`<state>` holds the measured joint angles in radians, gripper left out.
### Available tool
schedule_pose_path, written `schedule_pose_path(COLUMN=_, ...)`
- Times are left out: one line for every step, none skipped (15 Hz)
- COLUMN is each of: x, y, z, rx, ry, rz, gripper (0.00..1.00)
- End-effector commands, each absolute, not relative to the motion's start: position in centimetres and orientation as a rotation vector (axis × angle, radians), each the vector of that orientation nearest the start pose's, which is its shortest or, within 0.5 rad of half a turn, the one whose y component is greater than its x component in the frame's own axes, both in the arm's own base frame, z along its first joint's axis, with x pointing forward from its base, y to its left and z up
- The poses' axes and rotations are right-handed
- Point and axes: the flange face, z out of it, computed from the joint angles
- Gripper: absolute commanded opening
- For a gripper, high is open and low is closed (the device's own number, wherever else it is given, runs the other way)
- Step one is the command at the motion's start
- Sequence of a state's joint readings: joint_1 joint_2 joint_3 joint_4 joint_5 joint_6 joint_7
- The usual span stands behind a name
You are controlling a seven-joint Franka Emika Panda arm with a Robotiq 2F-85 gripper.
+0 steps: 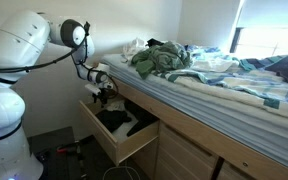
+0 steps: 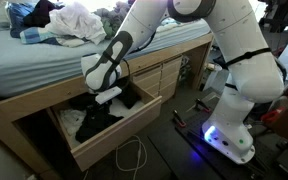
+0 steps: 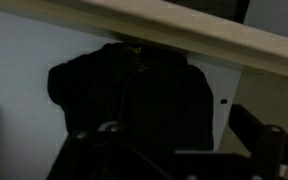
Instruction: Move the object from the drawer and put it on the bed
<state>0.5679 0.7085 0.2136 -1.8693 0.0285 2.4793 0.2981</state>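
My fingers (image 2: 108,96) over the open drawer (image 2: 124,128)

The dark cloth (image 2: 89,122) lies inside the drawer, and my fingers hang low over it, at the drawer's back part. They are fully open and hold nothing. The bed (image 2: 24,57) is directly above the drawer, with heaps of clothes (image 2: 74,20).

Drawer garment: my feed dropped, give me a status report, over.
Hand at open drawer, just over dark garment; fingers fully open. Garment lies in drawer, not on bed. Bed rail close beside hand.
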Motion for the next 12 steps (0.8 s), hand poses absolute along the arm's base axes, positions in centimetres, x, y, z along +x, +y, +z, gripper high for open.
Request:
schedule_pose_path(x=44.4, y=44.5, z=11.5, rx=-2.981, ry=-0.592, rz=0.163, gripper=1.0)
schedule_pose_path(x=44.4, y=44.6, z=10.9, rx=-2.98, ry=-0.577, rz=0.133, gripper=1.0)
schedule_pose_path(x=44.4, y=44.7, z=10.3, rx=-2.983, ry=-0.563, rz=0.105, gripper=1.0)
schedule_pose_path(x=44.4, y=44.8, z=9.7, rx=-2.993, ry=-0.542, rz=0.08, gripper=1.0)
schedule_pose_path(x=44.4, y=44.8, z=9.1, rx=-3.008, ry=-0.528, rz=0.051, gripper=1.0)
schedule_pose_path(x=44.5, y=44.7, z=8.6, rx=-3.035, ry=-0.503, rz=0.005, gripper=1.0)
schedule_pose_path(x=44.7, y=44.6, z=8.2, rx=-3.058, ry=-0.466, rz=-0.038, gripper=1.0)
schedule_pose_path(x=44.9, y=44.6, z=7.8, rx=-3.084, ry=-0.432, rz=-0.086, gripper=1.0)
schedule_pose_path(x=45.1, y=44.6, z=7.5, rx=-3.101, ry=-0.407, rz=-0.119, gripper=1.0)
schedule_pose_path(x=45.1, y=44.7, z=7.0, rx=-3.122, ry=-0.391, rz=-0.128, gripper=1.0)
schedule_pose_path(x=44.9, y=44.9, z=6.6, rx=-3.14, ry=-0.382, rz=-0.118, gripper=1.0)
schedule_pose_path(x=44.8, y=45.1, z=6.2, rx=-3.143, ry=-0.396, rz=-0.093, gripper=1.0)
